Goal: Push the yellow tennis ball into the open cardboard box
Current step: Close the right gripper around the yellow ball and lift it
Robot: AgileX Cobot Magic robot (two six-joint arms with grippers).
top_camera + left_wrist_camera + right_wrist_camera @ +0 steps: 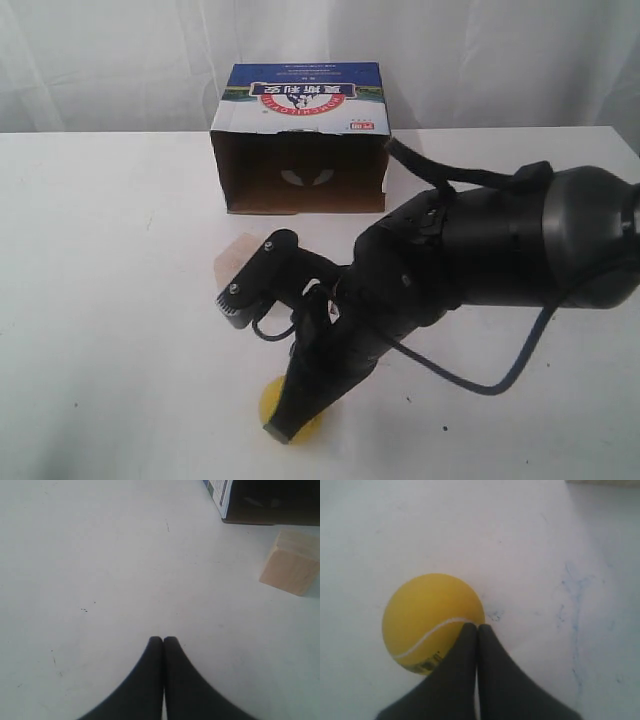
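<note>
The yellow tennis ball (268,402) lies on the table, partly hidden under my right gripper (281,432). In the right wrist view the ball (427,615) shows a white seam and dark lettering, and my right gripper (476,626) is shut and empty, its tips against the ball's side. The open cardboard box (300,130) lies at the back of the table, its dark opening facing the front. A corner of the box (270,500) appears in the left wrist view. My left gripper (163,639) is shut and empty over bare table and does not show in the exterior view.
A pale wooden cube (238,250) sits between the ball and the box, half hidden by the right arm's black camera mount (255,278). The left wrist view also shows the cube (292,562), just in front of the box. The white table (100,300) runs on in front of the ball.
</note>
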